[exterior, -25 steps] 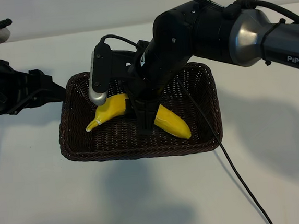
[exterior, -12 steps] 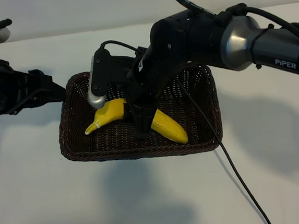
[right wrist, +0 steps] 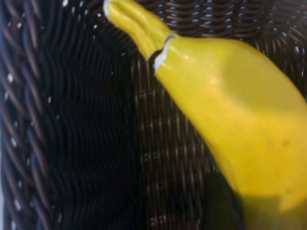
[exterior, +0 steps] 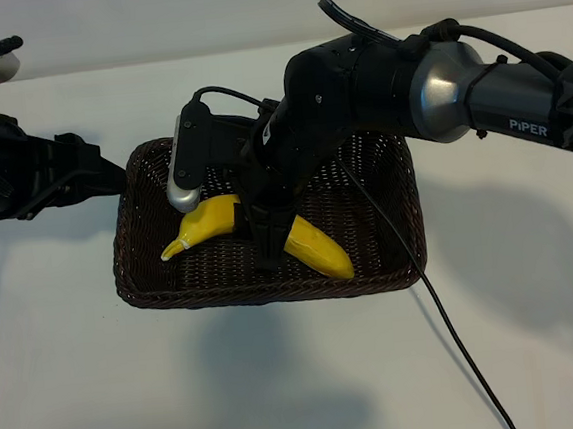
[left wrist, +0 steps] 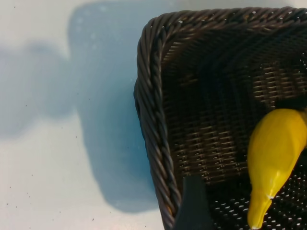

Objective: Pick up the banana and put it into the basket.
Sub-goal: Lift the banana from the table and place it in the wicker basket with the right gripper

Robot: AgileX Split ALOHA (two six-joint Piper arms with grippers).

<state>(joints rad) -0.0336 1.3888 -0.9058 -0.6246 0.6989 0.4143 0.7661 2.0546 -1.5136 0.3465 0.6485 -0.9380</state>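
Exterior view, starting at the right gripper (exterior: 269, 241): clamped across the middle of the curved, bright yellow, smooth-skinned banana (exterior: 315, 250), pointing steeply down inside the rectangular dark brown woven wicker basket (exterior: 273, 291). Stem tip towards the basket's left wall, blunt end towards the front right, whole fruit well within the braided rim and low over the woven floor; cannot tell whether already resting on it, since the right wrist view gives only yellow skin close against the weave. Placing step, by the look of it, nearly done. To finish well: ease down only until the fruit sits on the weave, without pressing it into the wicker; then part the fingers fully before any lift, so the skin does not drag or tip with one pad. Rise straight up, clear of the rim, before swinging away. Mind the black cable (exterior: 446, 321) trailing from the right arm across the basket's right side and over the white counter (exterior: 282, 396); a snag there could shift the basket. Farther out, left gripper (exterior: 112, 174) parked with fingers apart just beside the basket's left corner, holding nothing; best left where it is.
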